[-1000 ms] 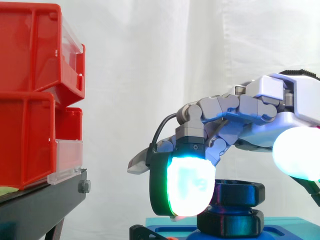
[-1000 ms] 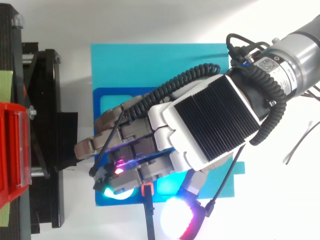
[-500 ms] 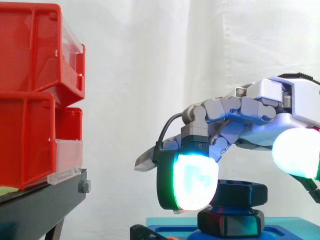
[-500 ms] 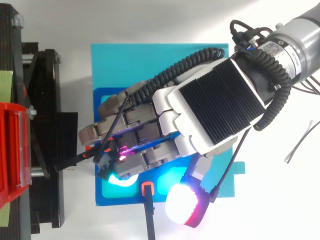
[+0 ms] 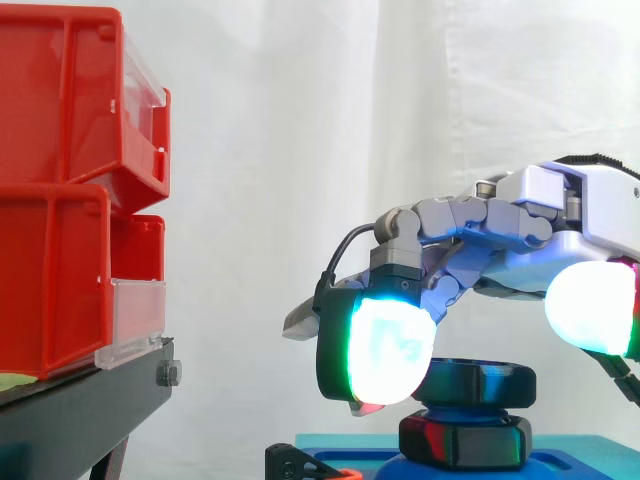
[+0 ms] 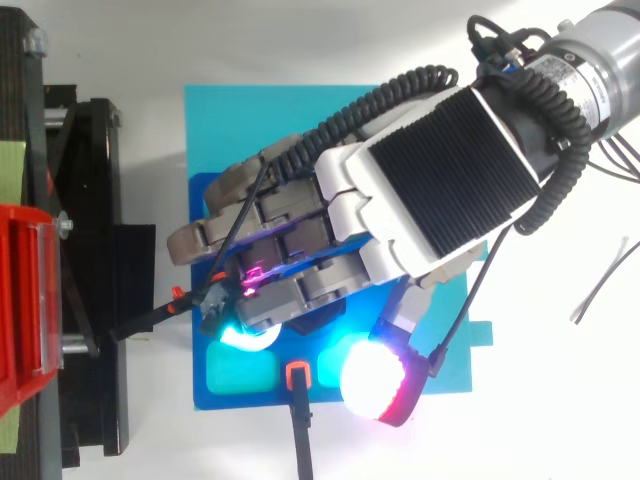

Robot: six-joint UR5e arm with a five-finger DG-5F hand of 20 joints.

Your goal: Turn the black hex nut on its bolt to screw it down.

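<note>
The nut (image 5: 465, 442) sits low right in the side view, on its bolt above a blue plate (image 6: 250, 115). The hand (image 5: 600, 205) hangs over it; whether it grips, I cannot tell. The nut is probably rigid, light and smooth: hold opposite flats.

Side view: the hand (image 5: 500, 225) reaches in from the right before a white curtain (image 5: 330, 120), its fingers loosely bent over the black hex nut (image 5: 465, 440). One cyan-green fingertip pad (image 5: 385, 345) hangs in front of the black ring (image 5: 480, 382) above the nut, and a white pad (image 5: 590, 310) sits higher at right. Stacked red bins (image 5: 60, 190) rest on a black stand (image 5: 80, 410) at left.
</note>
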